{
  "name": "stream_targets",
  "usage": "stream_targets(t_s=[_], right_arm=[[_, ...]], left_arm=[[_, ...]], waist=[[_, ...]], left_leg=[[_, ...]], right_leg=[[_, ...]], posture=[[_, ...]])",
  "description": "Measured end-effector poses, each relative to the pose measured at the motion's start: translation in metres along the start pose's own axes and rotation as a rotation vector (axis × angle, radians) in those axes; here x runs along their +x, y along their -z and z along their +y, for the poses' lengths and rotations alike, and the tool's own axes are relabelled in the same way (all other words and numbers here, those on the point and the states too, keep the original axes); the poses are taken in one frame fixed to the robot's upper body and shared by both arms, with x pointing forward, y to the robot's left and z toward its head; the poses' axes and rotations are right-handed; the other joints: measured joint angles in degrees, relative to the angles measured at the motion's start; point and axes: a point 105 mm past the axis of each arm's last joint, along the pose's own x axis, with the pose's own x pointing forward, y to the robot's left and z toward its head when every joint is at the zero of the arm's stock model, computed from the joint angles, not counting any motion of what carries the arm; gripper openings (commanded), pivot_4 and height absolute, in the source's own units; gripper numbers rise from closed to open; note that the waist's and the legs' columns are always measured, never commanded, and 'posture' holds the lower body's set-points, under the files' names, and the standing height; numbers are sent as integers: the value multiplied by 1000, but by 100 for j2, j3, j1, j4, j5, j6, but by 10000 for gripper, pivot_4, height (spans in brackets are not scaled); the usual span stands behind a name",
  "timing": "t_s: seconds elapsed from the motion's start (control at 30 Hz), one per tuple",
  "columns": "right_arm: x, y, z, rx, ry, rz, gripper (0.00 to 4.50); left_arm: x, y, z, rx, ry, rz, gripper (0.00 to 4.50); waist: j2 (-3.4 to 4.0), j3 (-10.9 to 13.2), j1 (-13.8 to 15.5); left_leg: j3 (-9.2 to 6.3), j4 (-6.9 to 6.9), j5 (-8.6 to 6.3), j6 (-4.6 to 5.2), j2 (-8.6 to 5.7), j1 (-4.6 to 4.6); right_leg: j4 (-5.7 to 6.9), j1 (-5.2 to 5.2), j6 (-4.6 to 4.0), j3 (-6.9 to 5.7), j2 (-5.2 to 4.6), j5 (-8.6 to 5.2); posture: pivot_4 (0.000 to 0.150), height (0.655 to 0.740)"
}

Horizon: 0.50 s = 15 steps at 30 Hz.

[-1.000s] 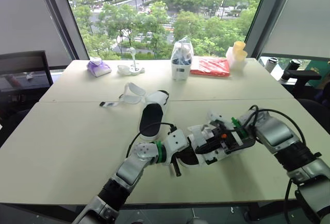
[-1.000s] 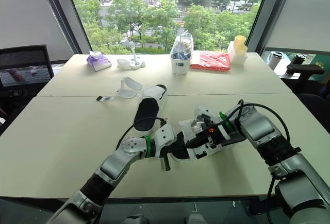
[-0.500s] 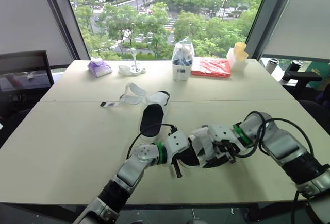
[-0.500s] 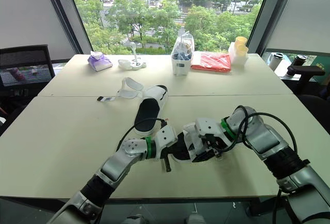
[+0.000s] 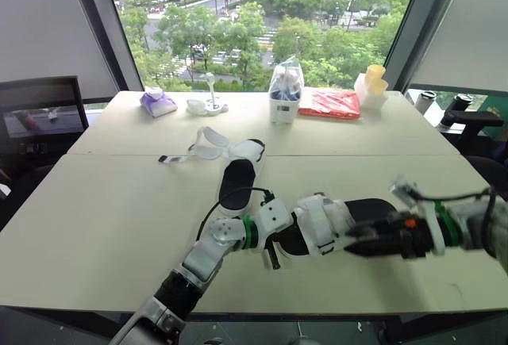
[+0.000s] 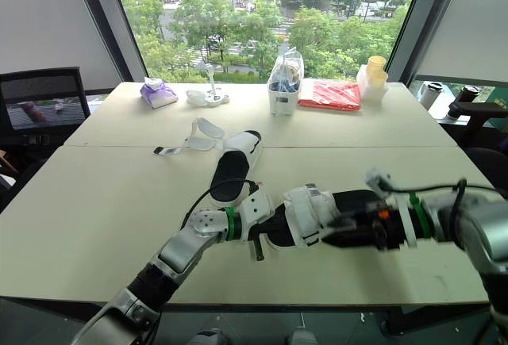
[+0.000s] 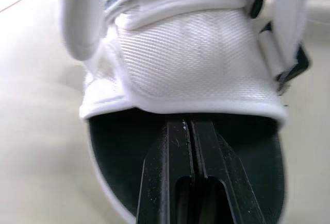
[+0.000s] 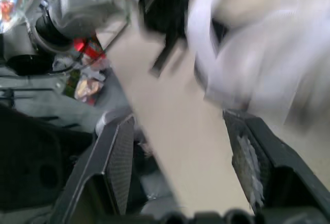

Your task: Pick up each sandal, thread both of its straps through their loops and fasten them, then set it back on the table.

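Since a second ago the right tool (image 5: pixel 355 245) has drawn back from the near sandal (image 5: pixel 316 220), its fingers apart. That sandal lies on the desk (image 5: pixel 119 202) with the left tool (image 7: pixel 192 125) inside, fingers together. Held so lightly, I think it may slide when pushed.

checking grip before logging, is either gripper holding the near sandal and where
Neither: left gripper is shut, tips on the near sandal's insole, nothing between them; right gripper open, empty.

- One sandal (image 5: pixel 321 224) lies on the table (image 5: pixel 103 218) near me, my left gripper (image 7: pixel 192 128) tucked into its left end, my right gripper (image 8: pixel 178 118) at its right end.
- The other sandal (image 5: pixel 236 178) lies behind it, farther left.
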Motion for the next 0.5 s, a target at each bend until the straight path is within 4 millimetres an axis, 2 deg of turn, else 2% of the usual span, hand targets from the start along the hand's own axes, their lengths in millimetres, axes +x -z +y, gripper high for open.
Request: stream_targets(t_s=[0.17, 0.5], right_arm=[[19, 17, -6, 0, 53, -19, 29165], [36, -3, -19, -100, 151, -145, 29165]], left_arm=[[0, 0, 11, 16, -39, -5, 0], [3, 0, 16, 59, -80, -12, 0]], waist=[[0, 1, -69], [1, 0, -90]], left_leg=[[13, 2, -2, -4, 10, -3], [2, -8, 0, 0, 5, -8]], right_leg=[[-24, -3, 0, -4, 1, -1], [-40, 8, 4, -3, -1, 7]], posture=[[1500, 7400], [1500, 7400]])
